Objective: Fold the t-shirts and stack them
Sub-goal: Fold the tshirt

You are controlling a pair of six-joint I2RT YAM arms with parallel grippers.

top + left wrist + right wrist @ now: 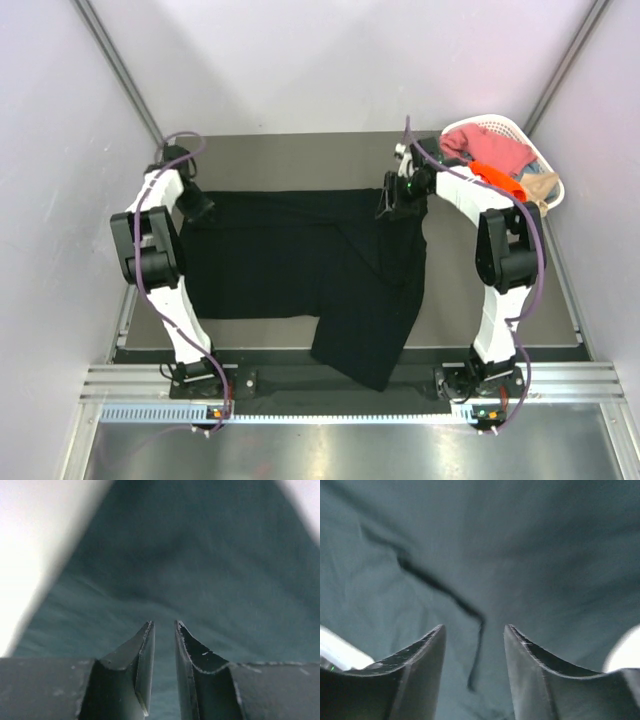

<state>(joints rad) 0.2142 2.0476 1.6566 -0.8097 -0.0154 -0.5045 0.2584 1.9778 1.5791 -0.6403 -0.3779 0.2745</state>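
A large black t-shirt (290, 250) lies spread on the dark table mat (300, 155), and its lower right part hangs over the front edge. My left gripper (195, 207) is at the shirt's far left corner. In the left wrist view it (164, 624) hovers close over the black cloth (200, 555), jaws a narrow gap apart with nothing between them. My right gripper (390, 205) is at the shirt's far right edge. In the right wrist view it (474, 626) is open over the cloth (545, 555), above a dark fold crease (440, 587).
A white slatted basket (500, 122) stands at the back right corner and holds a pink shirt (490, 150), an orange one (500, 183) and a beige one (540, 185). Pale walls close in the table on three sides.
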